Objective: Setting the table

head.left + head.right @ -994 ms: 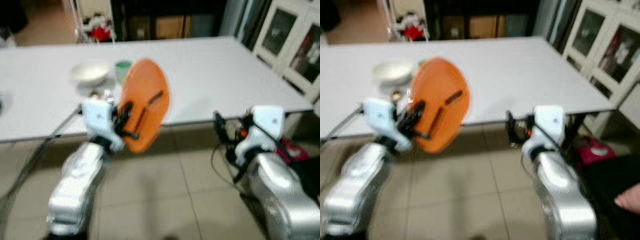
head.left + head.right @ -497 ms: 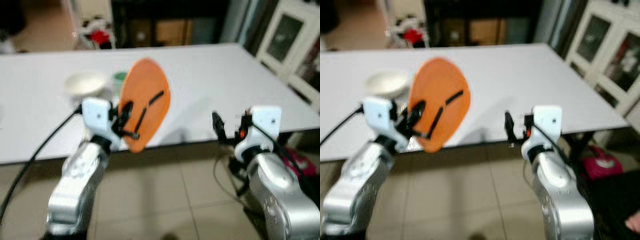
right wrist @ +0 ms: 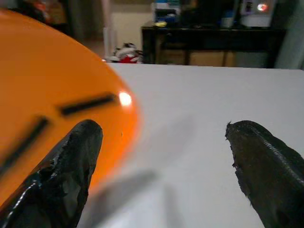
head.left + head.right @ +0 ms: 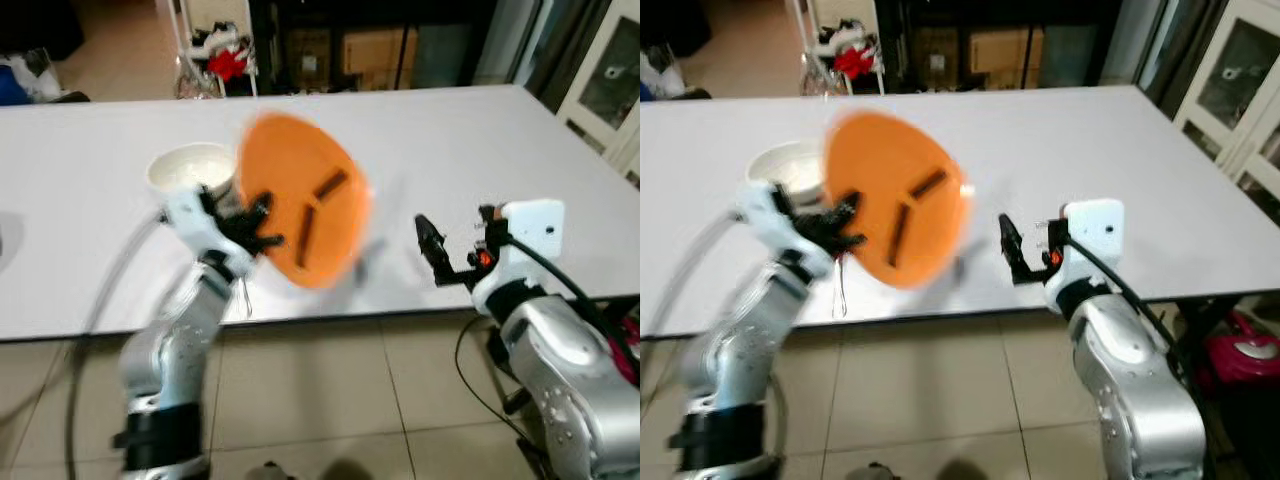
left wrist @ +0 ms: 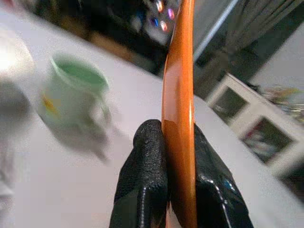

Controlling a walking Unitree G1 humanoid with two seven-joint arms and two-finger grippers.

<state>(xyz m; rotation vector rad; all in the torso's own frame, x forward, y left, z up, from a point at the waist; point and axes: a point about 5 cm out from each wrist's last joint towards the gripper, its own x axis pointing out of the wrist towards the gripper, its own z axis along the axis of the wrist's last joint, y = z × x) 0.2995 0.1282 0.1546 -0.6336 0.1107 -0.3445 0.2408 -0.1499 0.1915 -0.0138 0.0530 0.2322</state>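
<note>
You've got the orange plate (image 4: 305,200) up on edge above the near side of the white table (image 4: 450,150), tilted and blurred, pinched at its rim by the left gripper (image 5: 178,156) — one black finger against each face. Behind it stand a white bowl (image 4: 190,168) and a green-lined mug (image 5: 78,92). Your right gripper (image 3: 166,156) hovers near the table's front edge, beside the plate, fingers spread wide — nothing between them.
</note>
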